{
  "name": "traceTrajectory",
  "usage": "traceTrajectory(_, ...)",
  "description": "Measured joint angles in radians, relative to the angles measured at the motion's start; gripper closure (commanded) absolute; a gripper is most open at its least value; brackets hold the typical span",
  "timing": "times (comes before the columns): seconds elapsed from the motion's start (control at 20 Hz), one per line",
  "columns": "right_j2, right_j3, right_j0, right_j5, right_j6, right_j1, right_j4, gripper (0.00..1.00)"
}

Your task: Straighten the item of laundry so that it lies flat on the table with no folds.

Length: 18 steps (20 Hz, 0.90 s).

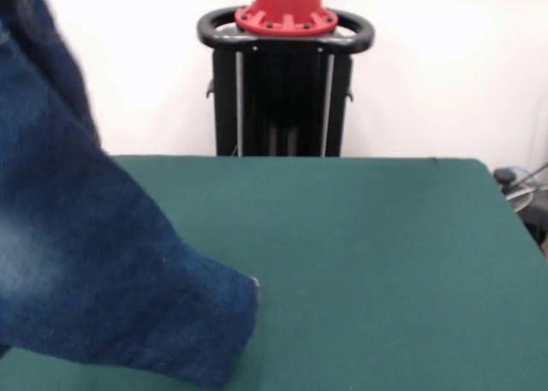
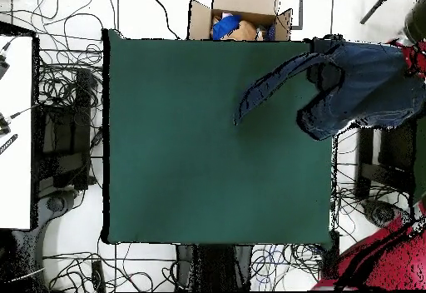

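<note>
**Jeans held aloft at the table's edge, with a fall off the side possible**

The gripper itself cannot be made out in either view; a red shape, apparently part of the arm (image 2: 374, 256), is seen in the overhead view beyond the table's right edge, and whether the fingers are wide, narrow or closed on cloth cannot be told. The jeans (image 2: 358, 86) are seen raised above the table (image 2: 208, 140), at its far right corner in the overhead view, with one leg trailing inward over the green cloth and much of the bulk lying outside the table's outline. In the front view the denim (image 1: 94, 271) fills the left side, close to the camera, hanging rather than lying.

It is judged that little of the straightening has been done. If the garment were let go here, it could slide off the edge, since much of it hangs outside. A drop from this height could also leave the legs bunched or crossed. The cardboard box (image 2: 241, 19) beyond the far edge could be snagged.
</note>
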Motion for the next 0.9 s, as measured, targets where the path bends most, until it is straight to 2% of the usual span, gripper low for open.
traceTrajectory(0.45, -0.033, 0.000, 0.051, 0.015, 0.115, -0.119, 0.145, 1.00)
traceTrajectory(0.75, -0.063, 0.001, 0.077, 0.015, 0.207, -0.176, 0.209, 1.00)
traceTrajectory(0.9, -0.071, 0.001, 0.085, 0.015, 0.240, -0.195, 0.214, 1.00)
